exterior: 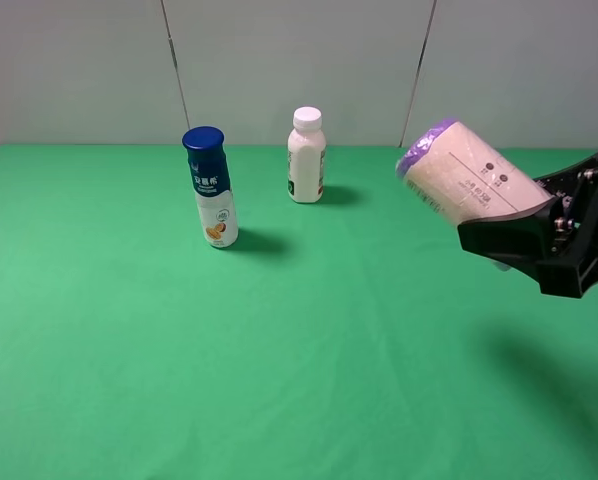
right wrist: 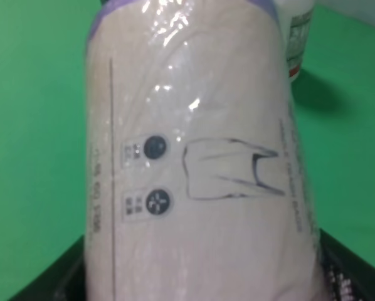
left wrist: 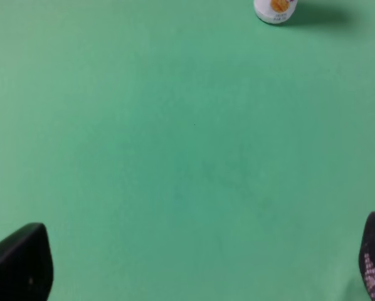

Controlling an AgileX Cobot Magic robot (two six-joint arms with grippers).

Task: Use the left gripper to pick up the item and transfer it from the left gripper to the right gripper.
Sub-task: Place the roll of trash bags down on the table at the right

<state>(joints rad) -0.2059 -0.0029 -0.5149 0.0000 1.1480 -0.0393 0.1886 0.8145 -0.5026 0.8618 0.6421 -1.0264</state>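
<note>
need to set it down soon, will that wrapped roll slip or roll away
Probably slippery: the roll has glossy film showing glare. Laid on its side it would likely roll, being a cylinder; on end it looks taller than wide, but probably steady. Seems light: the right tool holds it tilted by one end.

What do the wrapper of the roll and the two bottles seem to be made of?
Roll: thin glossy plastic film, likely; it shows bright crinkled glare over cream print. Blue-capped bottle: probably smooth opaque white plastic, with a printed label and a glossy blue cap. White-capped bottle: likewise opaque white plastic, it seems; too small to tell more.
</note>
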